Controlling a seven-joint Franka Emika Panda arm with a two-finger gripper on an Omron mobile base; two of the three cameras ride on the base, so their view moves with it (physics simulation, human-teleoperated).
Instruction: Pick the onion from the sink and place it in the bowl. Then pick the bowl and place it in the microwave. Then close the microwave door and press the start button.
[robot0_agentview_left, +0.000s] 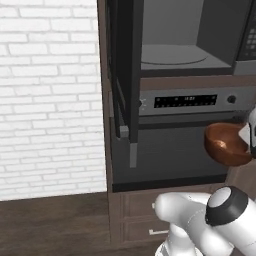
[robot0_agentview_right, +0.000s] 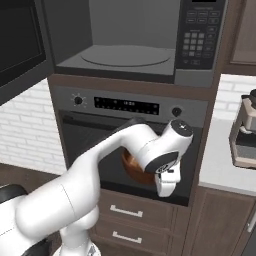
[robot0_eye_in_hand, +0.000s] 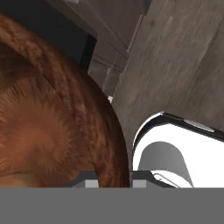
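Reddish-brown glossy bowl (robot0_agentview_left: 227, 144), deep and thick-walled, held by fingers (robot0_eye_in_hand: 109, 180) pinching its rim; arm bent before steel oven (robot0_agentview_right: 100, 145), below open microwave (robot0_agentview_right: 130, 40).

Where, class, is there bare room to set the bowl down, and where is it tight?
The microwave cavity is free: its round turntable lies bare between the grey side walls, with the microwave door swung open at its left. It is tight lower down, where the bowl, at the gripper, hangs close before the oven.
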